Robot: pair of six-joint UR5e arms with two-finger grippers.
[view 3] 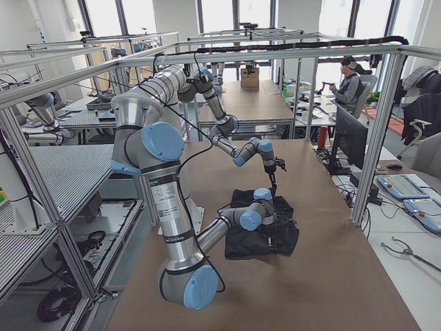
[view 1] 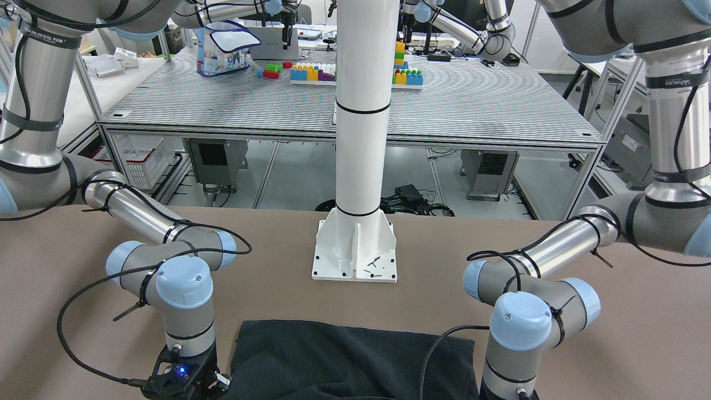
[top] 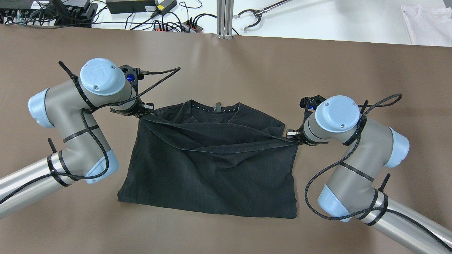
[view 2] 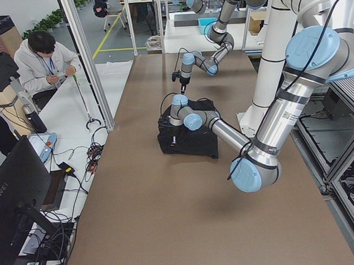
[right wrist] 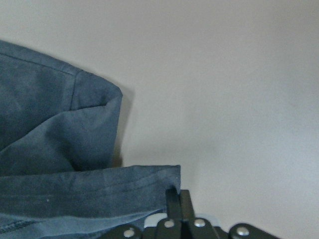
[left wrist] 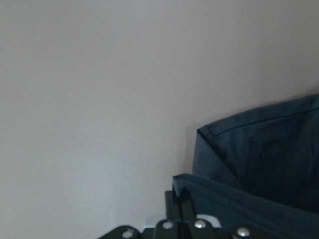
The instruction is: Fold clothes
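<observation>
Pinching the stitched hem's ends, L gripper (top: 146, 110) & R gripper (top: 291, 135) are both clamped on the black T-shirt (top: 212, 176), lying on worktop (top: 226, 63) near white pillar (view 1: 361, 139), hem slack btwn them.

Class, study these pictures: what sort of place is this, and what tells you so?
Probably a robotics lab: several robot arms at metal-framed benches, an operator near a monitor, and a shirt laid out for a folding trial.
</observation>
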